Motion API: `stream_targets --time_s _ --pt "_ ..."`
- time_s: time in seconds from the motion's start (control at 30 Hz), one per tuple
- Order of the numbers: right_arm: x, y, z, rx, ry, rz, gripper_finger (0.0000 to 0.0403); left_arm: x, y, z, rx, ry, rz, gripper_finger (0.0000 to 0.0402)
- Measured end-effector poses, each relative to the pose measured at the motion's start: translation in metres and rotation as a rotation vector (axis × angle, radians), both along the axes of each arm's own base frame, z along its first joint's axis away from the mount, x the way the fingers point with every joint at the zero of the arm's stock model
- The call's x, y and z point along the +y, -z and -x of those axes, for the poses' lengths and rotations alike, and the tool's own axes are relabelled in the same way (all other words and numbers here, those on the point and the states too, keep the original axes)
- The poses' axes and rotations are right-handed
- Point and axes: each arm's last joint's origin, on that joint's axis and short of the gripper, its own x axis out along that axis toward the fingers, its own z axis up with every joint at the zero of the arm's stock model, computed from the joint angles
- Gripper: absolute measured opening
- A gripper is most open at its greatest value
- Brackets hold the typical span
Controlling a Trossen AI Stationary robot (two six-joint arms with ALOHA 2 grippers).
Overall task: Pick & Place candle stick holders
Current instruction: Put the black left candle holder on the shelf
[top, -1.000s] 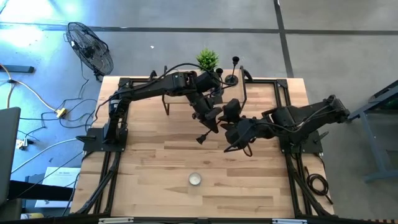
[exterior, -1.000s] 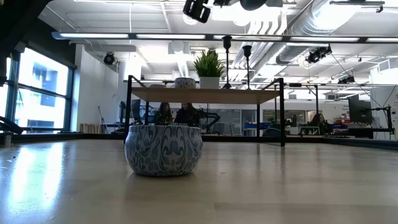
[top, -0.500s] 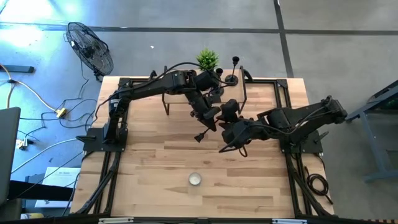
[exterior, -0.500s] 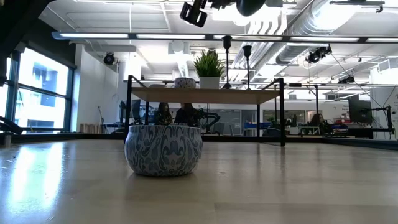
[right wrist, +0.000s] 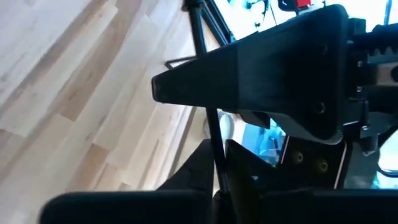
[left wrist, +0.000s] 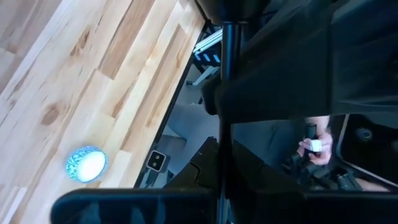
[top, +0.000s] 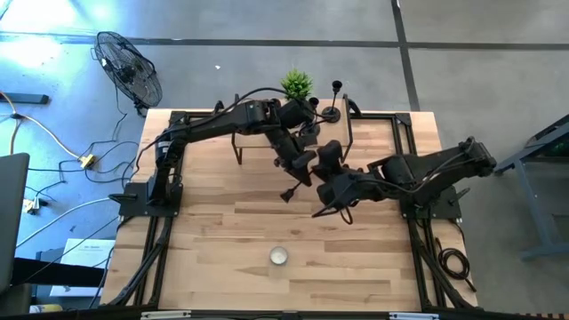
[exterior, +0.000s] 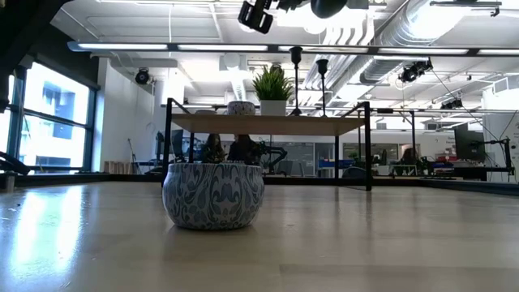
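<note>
One black candle stick holder (left wrist: 225, 93) hangs high over the middle of the table between both grippers. Its thin stem runs from my left gripper (top: 300, 178) to my right gripper (top: 327, 192), and the left is shut on it while the right is still closing. One end (top: 287, 194) sticks out beside the left gripper and shows at the top of the low view (exterior: 258, 15). Two more candle stick holders (exterior: 296, 81) (exterior: 322, 81) stand on their round bases on the raised shelf (exterior: 268, 123) at the far edge. My left gripper pinches the holder's thin stem (left wrist: 224, 177) between its two fingers, slanting down from the far left. The stem runs forward past the fingertips, lifted clear of the table. My right gripper closes on the same stem (right wrist: 216, 158) farther along, coming slanting down from the right. The spot where its fingers meet the stem is hidden by the gripper itself.
A blue patterned tealight tin (top: 279, 256) sits near the table's front edge. A green potted plant (top: 297, 84) and a small tin (exterior: 241, 107) stand on the far shelf. Bare wood lies between the tin and the arms.
My right gripper has barely moved, but its fingers have nearly closed on the held candle stick holder. The holder stays lifted clear at about the same place.
</note>
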Motion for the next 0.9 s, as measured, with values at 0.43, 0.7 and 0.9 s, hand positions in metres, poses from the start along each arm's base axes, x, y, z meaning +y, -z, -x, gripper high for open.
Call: stream_targets --time_s 0.43,0.7,0.9 --pt "0.0047 -0.001 0.0035 -0.016 0.063 0.091 0.0005 0.0009 -0.0057 -0.0045 -0.046 -0.015 0.031 0.001" --pt "0.0029 -0.0027 0.003 -0.045 0.108 0.107 0.0002 0.0009 -0.0081 -0.0079 -0.082 -0.047 -0.006 0.0053" --pt "0.0031 -0.0026 0.0034 -0.042 0.111 0.117 0.0001 0.0022 -0.0093 -0.0092 -0.101 -0.062 -0.023 0.0064"
